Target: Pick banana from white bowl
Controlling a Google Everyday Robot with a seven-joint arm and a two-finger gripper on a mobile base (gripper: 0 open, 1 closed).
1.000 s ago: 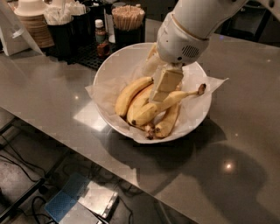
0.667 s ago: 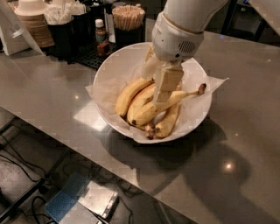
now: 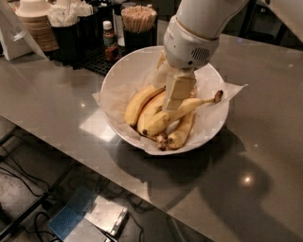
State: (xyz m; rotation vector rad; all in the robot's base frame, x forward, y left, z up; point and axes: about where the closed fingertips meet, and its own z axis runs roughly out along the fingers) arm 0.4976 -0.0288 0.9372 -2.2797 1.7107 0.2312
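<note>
"Where was my gripper?"

"Your gripper (image 3: 171,97) was down inside the white bowl (image 3: 215,75), near its centre, over the heap of fruit."

"And the fingers?"

"You had the fingers (image 3: 179,90) part open on either side of the banana (image 3: 199,104) at its middle, not yet holding it. The near one hid that stretch of peel."

"Where did the banana lie?"

"In the bowl, on top of the other bananas (image 3: 139,101). Its long stem reached toward the bowl's far-right rim, over the paper lining (image 3: 232,90). The bowl stood on the grey worktop (image 3: 57,108), and a cup of wooden sticks (image 3: 138,14) stood just behind the bowl."
</note>
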